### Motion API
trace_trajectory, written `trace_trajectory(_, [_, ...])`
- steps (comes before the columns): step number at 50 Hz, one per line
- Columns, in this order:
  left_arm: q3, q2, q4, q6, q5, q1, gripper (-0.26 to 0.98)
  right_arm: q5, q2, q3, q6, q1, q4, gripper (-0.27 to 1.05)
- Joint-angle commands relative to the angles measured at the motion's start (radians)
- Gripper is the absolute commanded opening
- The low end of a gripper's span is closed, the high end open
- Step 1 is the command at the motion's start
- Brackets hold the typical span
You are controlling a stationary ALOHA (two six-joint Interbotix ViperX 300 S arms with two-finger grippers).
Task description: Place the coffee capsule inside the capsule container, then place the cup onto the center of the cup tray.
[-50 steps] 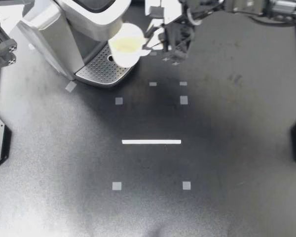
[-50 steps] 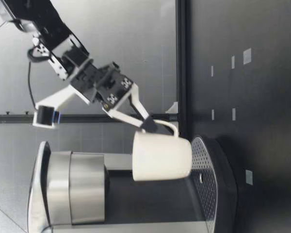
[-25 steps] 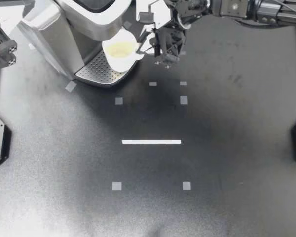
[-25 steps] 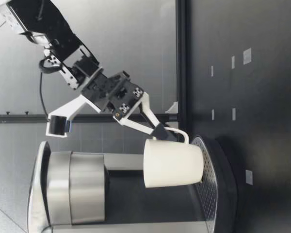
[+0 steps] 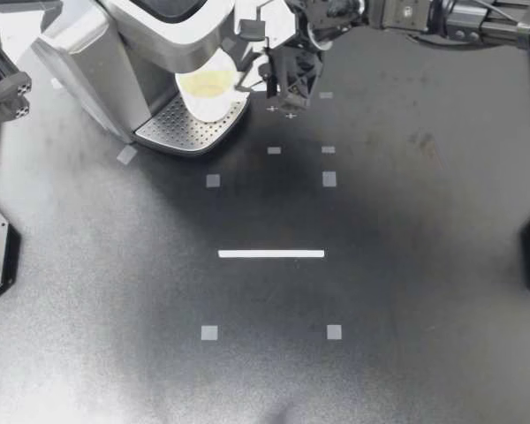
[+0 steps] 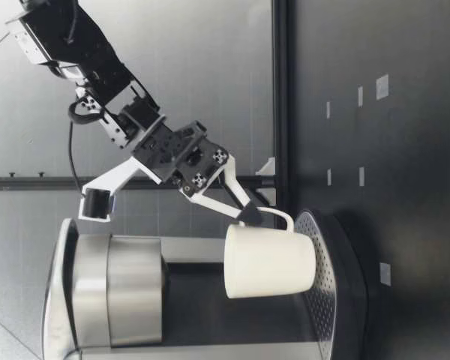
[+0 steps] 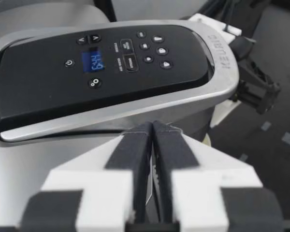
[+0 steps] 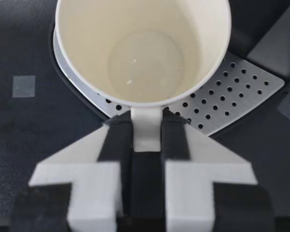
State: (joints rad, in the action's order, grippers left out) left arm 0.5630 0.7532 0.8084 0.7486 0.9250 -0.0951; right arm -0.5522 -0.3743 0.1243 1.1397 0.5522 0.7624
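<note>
Upper centre, top view: right gripper [image 5: 252, 81] pinches cup [image 5: 203, 88] by its handle [image 8: 146, 130], upright over cup tray [image 5: 184, 132]; contact unclear. Left gripper [image 7: 152, 133] closed, empty.

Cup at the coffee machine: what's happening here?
My right tool is shut on the handle of the white cup, holding it upright over the perforated cup tray of the coffee machine. Its base is at or just above the tray; contact is unclear. My left tool is shut and empty, beside the machine.
</note>
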Motion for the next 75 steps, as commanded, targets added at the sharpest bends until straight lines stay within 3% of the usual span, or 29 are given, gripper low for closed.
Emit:
trace_trajectory(1, [-0.011,0.003,0.005,0.0,-0.005,0.003,0.14,0.006,0.017,-0.032,0.003,-0.006,0.002,0.11])
trace_trajectory(29, [-0.009,0.002,0.005,0.002,-0.008,0.002,0.14,0.0,-0.002,-0.049,-0.002,-0.018,0.0,0.15])
trace_trajectory(45, [-0.009,0.002,0.005,0.003,-0.008,0.002,0.14,0.006,0.006,-0.046,-0.012,-0.018,0.0,0.56])
trace_trajectory(53, [-0.009,0.002,0.005,0.003,-0.008,0.003,0.14,0.008,0.02,-0.043,-0.025,-0.018,-0.002,0.6])
trace_trajectory(75, [-0.008,-0.003,0.009,0.002,-0.075,0.002,0.14,0.086,0.19,0.156,-0.02,-0.017,-0.006,0.6])
